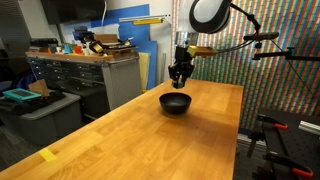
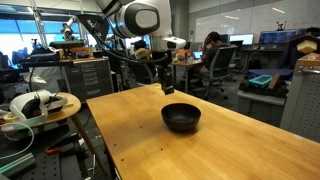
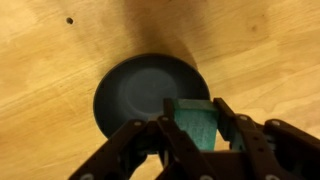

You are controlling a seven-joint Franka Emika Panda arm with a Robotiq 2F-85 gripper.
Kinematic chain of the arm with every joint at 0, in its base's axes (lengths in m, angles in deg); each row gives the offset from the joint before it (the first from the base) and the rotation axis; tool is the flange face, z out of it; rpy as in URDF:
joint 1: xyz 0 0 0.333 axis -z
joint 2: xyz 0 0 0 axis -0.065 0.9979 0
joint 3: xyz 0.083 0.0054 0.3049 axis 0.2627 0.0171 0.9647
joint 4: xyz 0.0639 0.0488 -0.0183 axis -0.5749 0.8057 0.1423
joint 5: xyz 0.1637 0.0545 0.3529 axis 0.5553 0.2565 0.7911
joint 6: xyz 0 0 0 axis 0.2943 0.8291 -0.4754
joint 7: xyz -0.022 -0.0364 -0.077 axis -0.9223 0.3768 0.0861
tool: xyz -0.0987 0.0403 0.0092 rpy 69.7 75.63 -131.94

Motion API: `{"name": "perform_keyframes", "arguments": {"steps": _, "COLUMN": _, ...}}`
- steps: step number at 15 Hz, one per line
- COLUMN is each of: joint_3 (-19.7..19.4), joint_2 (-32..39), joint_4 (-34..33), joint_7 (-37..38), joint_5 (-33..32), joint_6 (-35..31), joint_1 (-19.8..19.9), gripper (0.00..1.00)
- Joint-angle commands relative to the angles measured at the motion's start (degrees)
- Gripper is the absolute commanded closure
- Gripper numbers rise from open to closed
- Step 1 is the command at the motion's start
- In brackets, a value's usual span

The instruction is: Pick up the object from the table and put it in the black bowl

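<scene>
Hovering above the black bowl (image 3: 150, 95) on the wooden table (image 3: 60, 60), the gripper (image 3: 196, 112) pinches a green block (image 3: 195, 128) between its fingers (image 3: 235, 130), over the bowl's edge.

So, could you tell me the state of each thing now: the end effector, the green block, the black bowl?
end effector: shut on the green block, raised over the black bowl.
green block: gripped, lifted off the table.
black bowl: upright on the table, looks empty.
</scene>
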Motion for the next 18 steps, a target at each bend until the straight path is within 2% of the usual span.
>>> {"name": "perform_keyframes", "arguments": {"steps": 1, "joint_3": -0.67, "joint_2": 4.82, "joint_4": -5.63, "joint_7": -0.74, "joint_5": 0.49, "joint_6": 1.77, "joint_1": 0.47, "gripper": 0.81}}
{"name": "perform_keyframes", "arguments": {"steps": 11, "joint_3": -1.18, "joint_2": 17.69, "joint_4": -15.65, "joint_7": -0.86, "joint_5": 1.71, "joint_6": 1.75, "joint_1": 0.47, "gripper": 0.81}}
{"name": "perform_keyframes", "arguments": {"steps": 18, "joint_3": -2.19, "joint_2": 23.14, "joint_4": -19.82, "joint_7": 0.26, "joint_5": 1.82, "joint_6": 3.06, "joint_1": 0.21, "gripper": 0.81}}
